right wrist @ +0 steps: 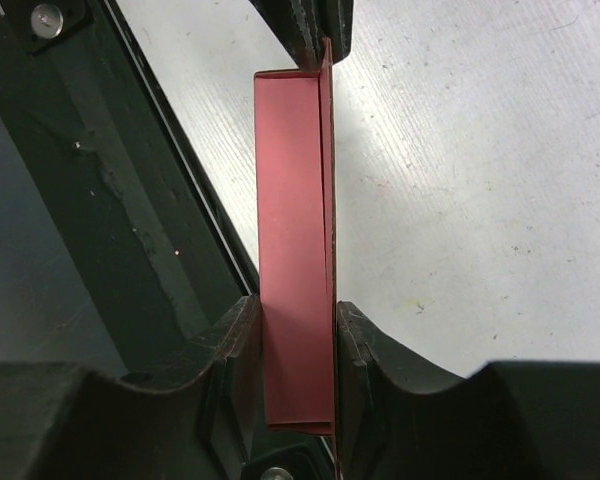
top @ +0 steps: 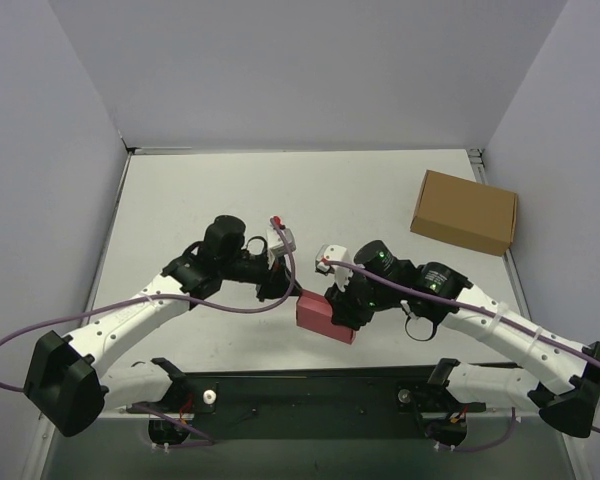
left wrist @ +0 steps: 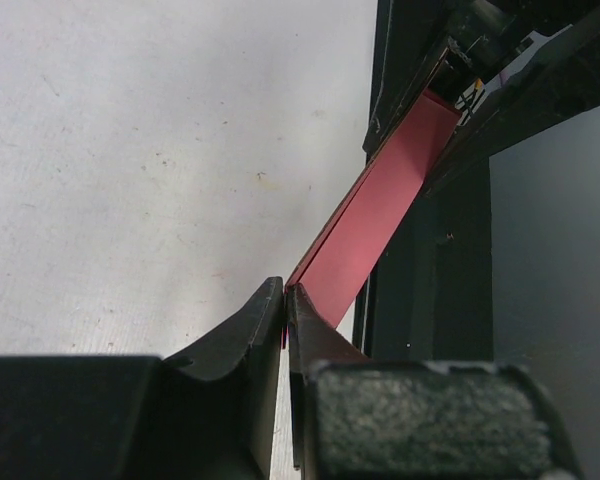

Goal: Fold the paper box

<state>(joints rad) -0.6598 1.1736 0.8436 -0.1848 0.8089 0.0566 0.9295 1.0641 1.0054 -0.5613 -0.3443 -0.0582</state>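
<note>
Left claw [left wrist: 283,300] had its two fingers pinched almost together on a thin edge of the one red paper box [right wrist: 295,200]. Right claw [right wrist: 295,325] was partly open, with one finger pressed on each side of the same paper box at its other end. So the paper box sat between the two claws, over the white tabletop [top: 280,190]. One brown box [top: 465,212] lay well away, out past the right claw, near the tabletop's far corner.

We see a white, lightly scuffed bench [top: 210,190] enclosed by plain pale lilac-grey walls [top: 300,70] at nine, twelve and three o'clock, evenly lit.
</note>
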